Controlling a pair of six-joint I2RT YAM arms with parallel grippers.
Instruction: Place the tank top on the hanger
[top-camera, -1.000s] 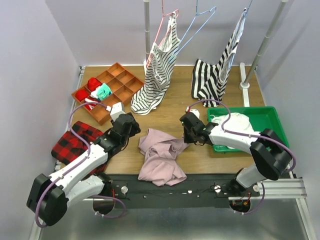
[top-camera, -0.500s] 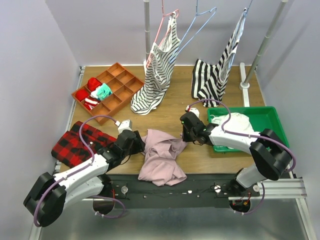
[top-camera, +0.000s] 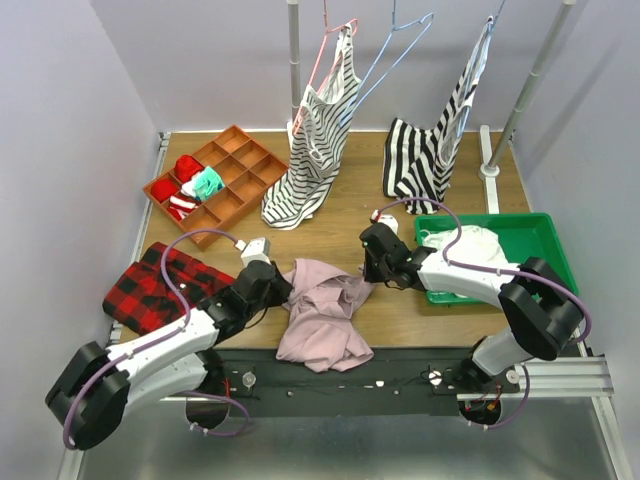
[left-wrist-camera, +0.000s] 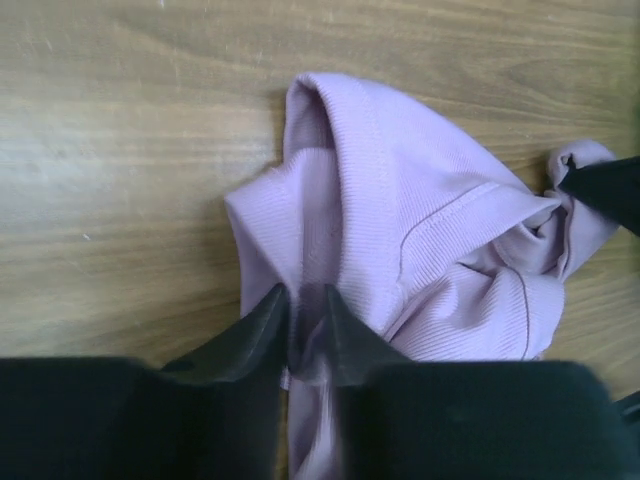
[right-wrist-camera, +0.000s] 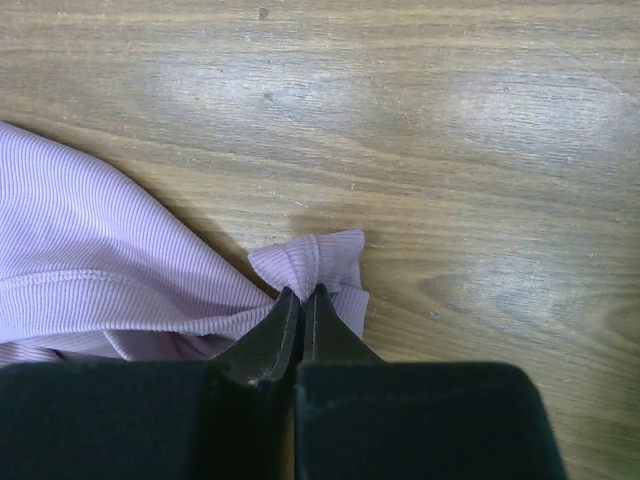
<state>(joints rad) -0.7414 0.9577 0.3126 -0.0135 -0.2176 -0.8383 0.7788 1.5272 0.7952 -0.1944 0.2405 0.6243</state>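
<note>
Tank top (top-camera: 325, 310) is being clamped at opposite edges: strap by right gripper (right-wrist-camera: 302, 300), fold by left gripper (left-wrist-camera: 303, 320), its length lying between them, hanger (top-camera: 395, 50) well beyond.

Left arm (top-camera: 165, 338): white link shells, black joint housings, bulky rounded black shoulder. Lilac cable (top-camera: 165, 265) loops from forearm to wrist.
Right arm (top-camera: 465, 280): same white-and-black build. Second lilac cable (top-camera: 450, 232) arches above it.
Left hand (top-camera: 278, 290), right hand (top-camera: 372, 268): matte black. Fingers (left-wrist-camera: 250, 335) are wedge-shaped, tapering to narrow tips, and mounted on a broad black block.
</note>
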